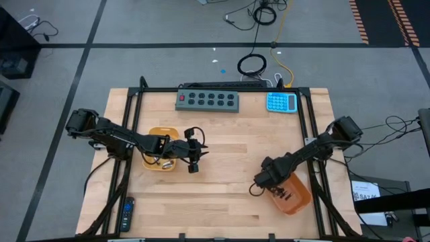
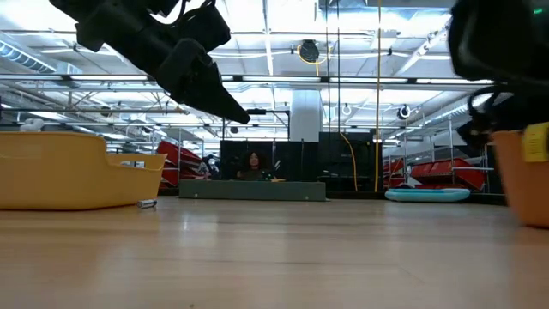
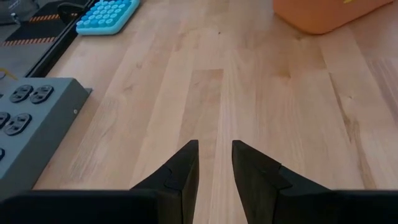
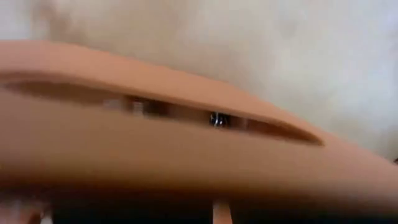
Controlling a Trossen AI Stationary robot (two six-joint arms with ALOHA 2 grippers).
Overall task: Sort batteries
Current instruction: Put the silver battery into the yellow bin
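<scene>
1. The wooden table (image 1: 222,154) carries everything, with a black frame running along its edges.
2. The left arm reaches in from the left side, and its left claw (image 1: 193,163) hangs above the table just right of the yellow tray. In the left wrist view its two dark fingers (image 3: 183,171) stand a narrow gap apart over bare wood with nothing between them.
3. The right arm comes in from the right side, and its right claw (image 1: 257,185) sits at the left rim of the orange tray. Its fingers are closed together; whether they pinch anything cannot be told, since the right wrist view is filled by the tray's rim pressed close to the lens.
4. The orange tray (image 1: 295,198) lies near the right front corner of the table, tilted at an angle to the table's edge.
5. The yellow tray (image 1: 161,134) lies on the left half of the table, partly hidden under the left arm.
6. A grey power strip (image 1: 207,100) lies along the far edge, near the middle.
7. A blue calculator (image 1: 281,102) lies just right of the strip, at the far edge.
8. A black remote control (image 1: 125,214) lies at the near left corner.
9. The batteries (image 1: 287,193) show as small dark cylinders inside the orange tray; a few more lie in the yellow tray, and in the low view one silver one (image 2: 147,203) lies on the table beside that tray.
</scene>
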